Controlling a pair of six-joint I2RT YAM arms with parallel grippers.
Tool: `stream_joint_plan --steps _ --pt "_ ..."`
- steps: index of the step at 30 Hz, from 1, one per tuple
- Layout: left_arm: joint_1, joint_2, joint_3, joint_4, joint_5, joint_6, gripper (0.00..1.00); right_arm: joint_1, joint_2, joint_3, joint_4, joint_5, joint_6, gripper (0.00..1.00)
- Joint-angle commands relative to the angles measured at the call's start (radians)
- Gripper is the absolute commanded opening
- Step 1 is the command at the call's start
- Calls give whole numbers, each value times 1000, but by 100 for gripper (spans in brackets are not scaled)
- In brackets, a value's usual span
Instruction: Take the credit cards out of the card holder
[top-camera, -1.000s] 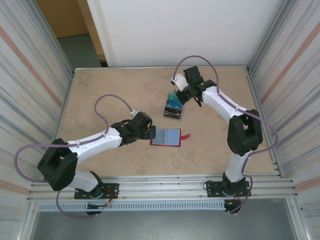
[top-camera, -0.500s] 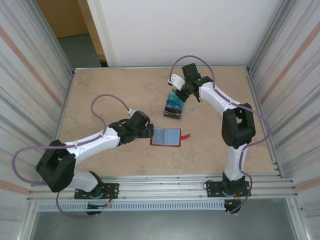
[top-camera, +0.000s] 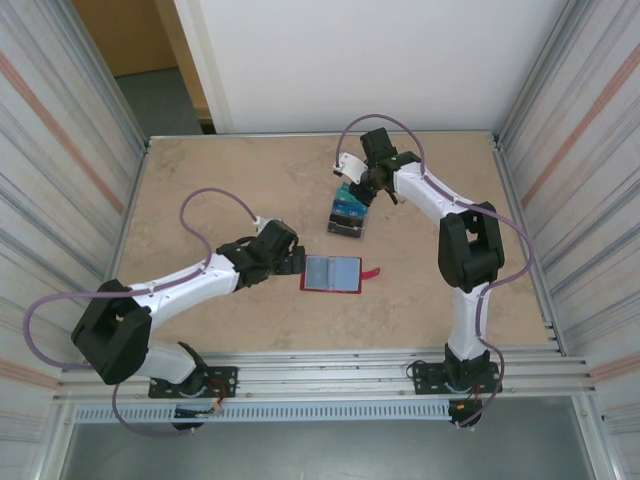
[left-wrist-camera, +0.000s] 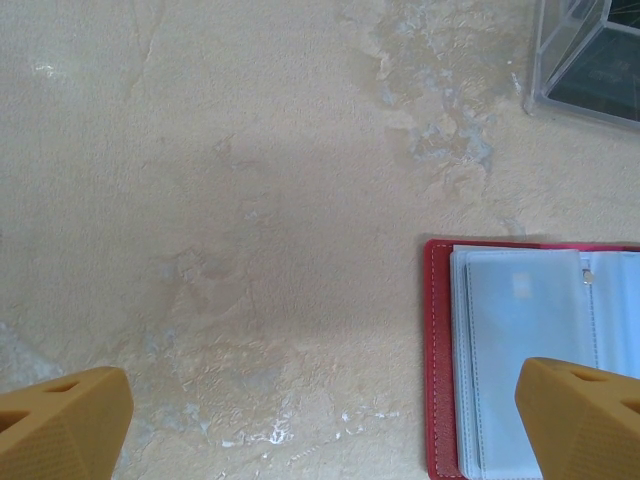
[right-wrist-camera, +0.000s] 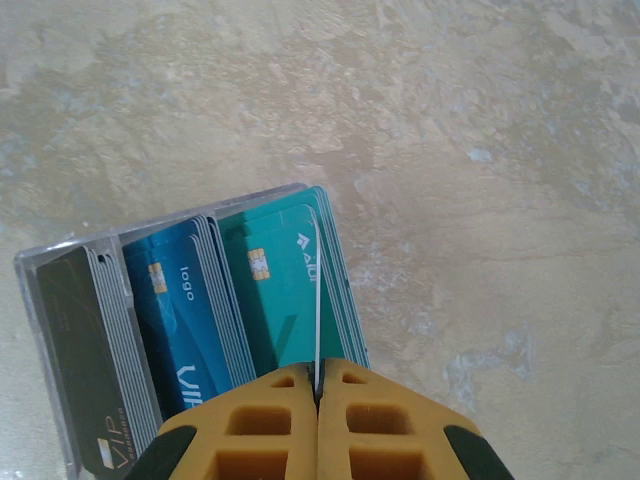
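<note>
The card holder (top-camera: 332, 273) lies open on the table, red with pale blue-grey pockets (left-wrist-camera: 520, 350) facing up. My left gripper (top-camera: 296, 263) is open at its left edge; in the left wrist view one orange fingertip (left-wrist-camera: 585, 415) hangs over the pockets and the other (left-wrist-camera: 60, 425) over bare table. The credit cards stand in teal (right-wrist-camera: 270, 290), blue (right-wrist-camera: 180, 310) and dark (right-wrist-camera: 85, 350) stacks in a clear tray (top-camera: 347, 214). My right gripper (right-wrist-camera: 318, 395) is shut on one teal card (right-wrist-camera: 317, 290), seen edge-on over the teal stack.
The clear tray (left-wrist-camera: 585, 60) sits beyond the card holder, towards the back of the tan table (top-camera: 200, 190). A red snap tab (top-camera: 372, 272) sticks out of the card holder's right side. Ribbed metal walls (top-camera: 60, 160) close in both sides.
My right gripper has come down a little over the tray with the teal card in it. The left gripper has drawn slightly left off the card holder.
</note>
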Motion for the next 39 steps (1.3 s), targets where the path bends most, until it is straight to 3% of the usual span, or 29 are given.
stream_joint_plan --steps 1,13,22,30,35,39 --pt "8 -8 -3 -9 -9 -3 99 -6 23 23 -38 -31 -30 0" --pt "8 -10 -1 -9 -5 0 99 -1 59 64 -82 -23 -34 0" --pt "10 2 15 -7 1 9 99 5 71 97 -86 24 -19 21" --pt "10 6 20 -6 6 14 99 11 39 91 -70 25 17 24" --pt "12 -12 9 -9 -4 7 99 24 -32 50 -30 29 110 28" --pt "18 -41 -12 -9 -15 -10 99 28 -124 -24 39 14 290 34"
